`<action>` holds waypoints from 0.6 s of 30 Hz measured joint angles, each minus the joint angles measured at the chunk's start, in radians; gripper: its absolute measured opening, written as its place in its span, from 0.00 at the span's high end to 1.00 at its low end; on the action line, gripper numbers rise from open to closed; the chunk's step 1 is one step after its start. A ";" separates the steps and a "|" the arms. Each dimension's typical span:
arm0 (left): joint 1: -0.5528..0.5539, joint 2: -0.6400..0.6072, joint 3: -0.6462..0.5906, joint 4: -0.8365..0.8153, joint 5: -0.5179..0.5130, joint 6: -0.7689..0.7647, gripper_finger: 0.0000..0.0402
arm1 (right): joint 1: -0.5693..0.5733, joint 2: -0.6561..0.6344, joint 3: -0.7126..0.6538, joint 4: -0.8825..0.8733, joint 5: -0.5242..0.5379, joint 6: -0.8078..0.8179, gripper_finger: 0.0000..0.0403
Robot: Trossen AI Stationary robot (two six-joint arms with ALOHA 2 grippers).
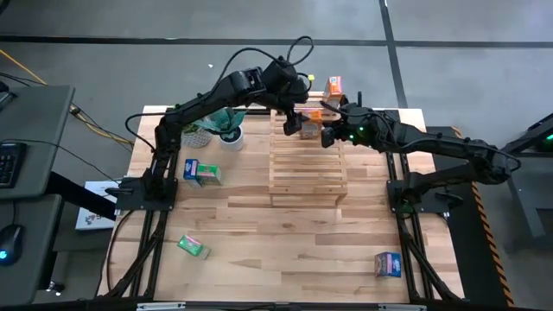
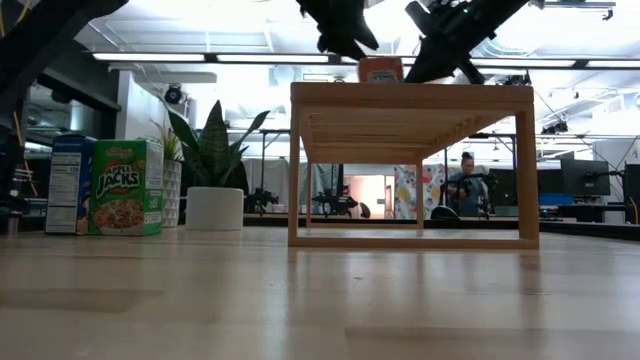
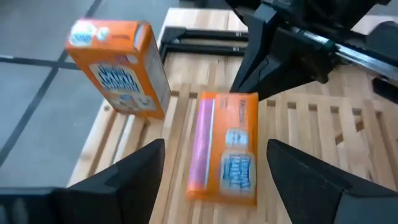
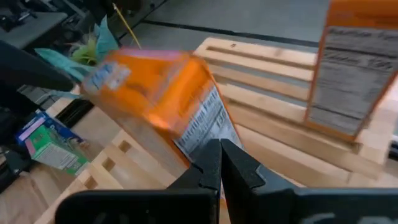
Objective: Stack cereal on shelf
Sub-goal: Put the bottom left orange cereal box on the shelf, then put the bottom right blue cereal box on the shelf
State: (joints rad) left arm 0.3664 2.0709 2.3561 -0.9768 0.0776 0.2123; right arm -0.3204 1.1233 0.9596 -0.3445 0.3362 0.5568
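From above, the wooden shelf is standing in the middle of the table. The left gripper and the right gripper are both hanging over the far end of the shelf. One orange cereal box is standing on the shelf, at its far right corner. A blue and green pair of boxes is lying left of the shelf, a green box and a blue box are lying well apart from it, near the front edge.

At table height, an orange box is sitting on top of the shelf, and the green box is standing to its left.

In the left wrist view, the left gripper is standing open, with the lying orange box between its fingers on the slats, touching neither finger. The upright orange box is standing beside it.

In the right wrist view, the right gripper is closed and empty, its tips just beside the lying orange box.
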 joint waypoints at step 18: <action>0.078 -0.094 -0.026 0.011 0.321 -0.134 0.32 | -0.016 -0.366 0.000 -0.230 0.008 -0.087 1.00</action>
State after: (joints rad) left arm 0.4448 1.9768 2.3301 -0.9662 0.3982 0.0786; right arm -0.3363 0.7569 0.9592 -0.5741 0.3443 0.4702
